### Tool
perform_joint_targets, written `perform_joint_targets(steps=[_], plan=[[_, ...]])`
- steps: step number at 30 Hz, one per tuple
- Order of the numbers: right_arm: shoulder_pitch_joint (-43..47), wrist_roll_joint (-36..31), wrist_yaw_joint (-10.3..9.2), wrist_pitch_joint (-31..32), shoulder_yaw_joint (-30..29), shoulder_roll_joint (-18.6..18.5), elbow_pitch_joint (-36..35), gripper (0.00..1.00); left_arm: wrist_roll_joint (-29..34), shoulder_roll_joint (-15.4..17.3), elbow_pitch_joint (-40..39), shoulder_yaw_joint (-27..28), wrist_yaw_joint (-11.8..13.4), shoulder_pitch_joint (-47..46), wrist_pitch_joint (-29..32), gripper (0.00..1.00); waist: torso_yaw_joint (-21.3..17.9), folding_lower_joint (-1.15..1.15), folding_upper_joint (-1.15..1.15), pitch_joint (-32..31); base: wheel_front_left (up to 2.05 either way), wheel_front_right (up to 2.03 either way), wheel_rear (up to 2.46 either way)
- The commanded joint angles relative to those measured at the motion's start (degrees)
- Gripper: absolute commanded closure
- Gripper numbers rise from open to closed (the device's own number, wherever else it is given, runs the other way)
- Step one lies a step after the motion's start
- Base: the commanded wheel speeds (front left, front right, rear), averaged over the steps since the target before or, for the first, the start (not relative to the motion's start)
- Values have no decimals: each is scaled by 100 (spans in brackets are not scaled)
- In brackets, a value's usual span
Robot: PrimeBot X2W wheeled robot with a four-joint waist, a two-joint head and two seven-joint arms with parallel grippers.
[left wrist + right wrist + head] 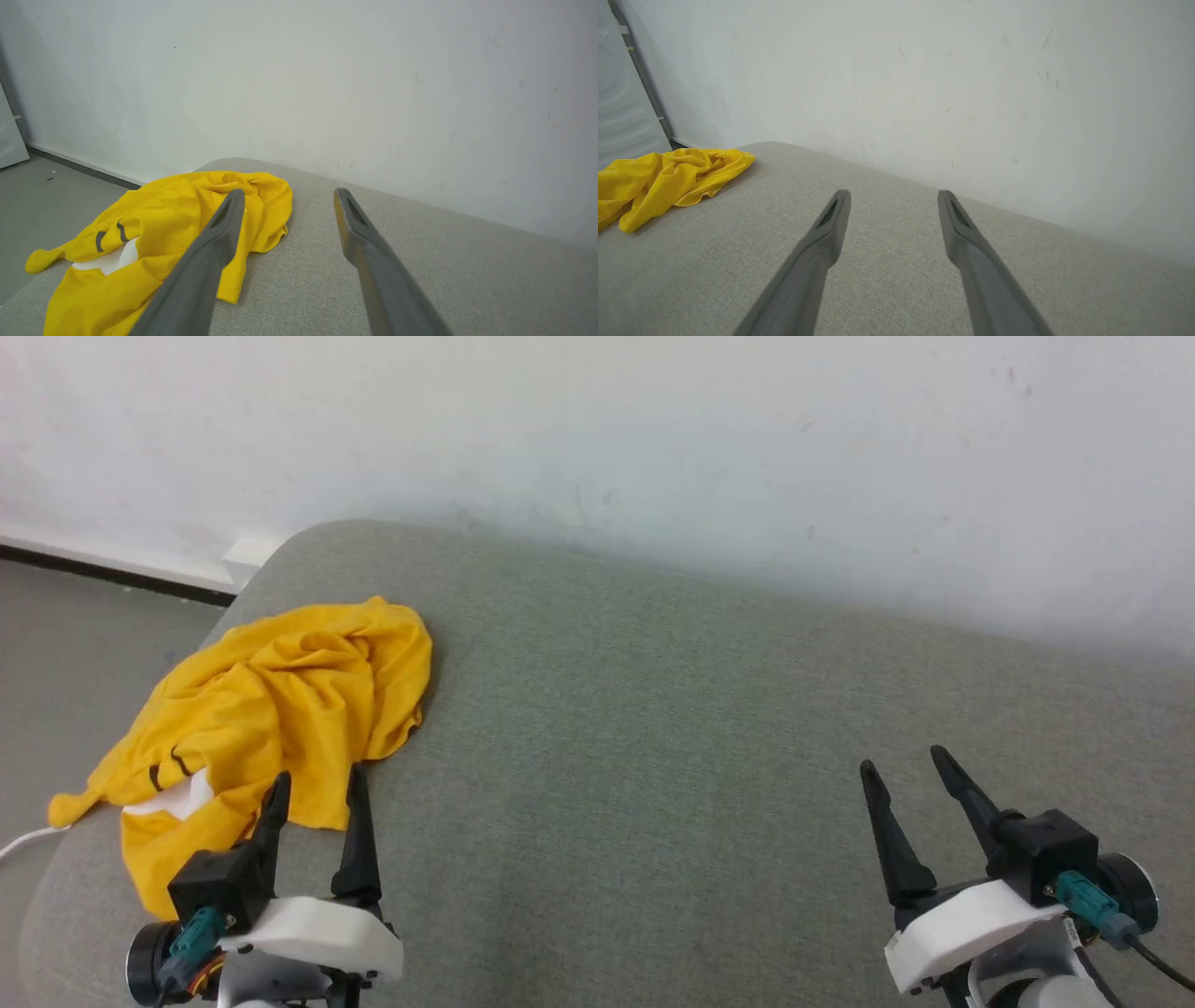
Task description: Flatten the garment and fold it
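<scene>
While both my arms hover well above the seat, status:
garment: bright yellow soft cotton T-shirt (280, 709), crumpled in a heap at the left end of the grey-green woven fabric cushion (672, 728); white patch and thin black lines showing.
left claw: my left gripper (318, 773), fingers spread wide, holding nothing, at the heap's near edge.
right claw: my right gripper (902, 756), spread wide, empty, over bare cushion, well apart from the shirt.
backdrop: scuffed white wall (653, 429) behind the cushion.
</scene>
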Motion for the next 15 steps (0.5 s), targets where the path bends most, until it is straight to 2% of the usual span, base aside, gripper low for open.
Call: perform_joint_targets(steps=[1,15], plan=[[15,-7,-6,-28,23,9,-19,0,-61,-11,19,24,7,43,-59,0,135,0,0,27,0,0,0],[36,-203,-7,87,74,11,-284,0,-353,-14,-4,91,101,-18,-227,0,557,0,0,211,0,0,0]])
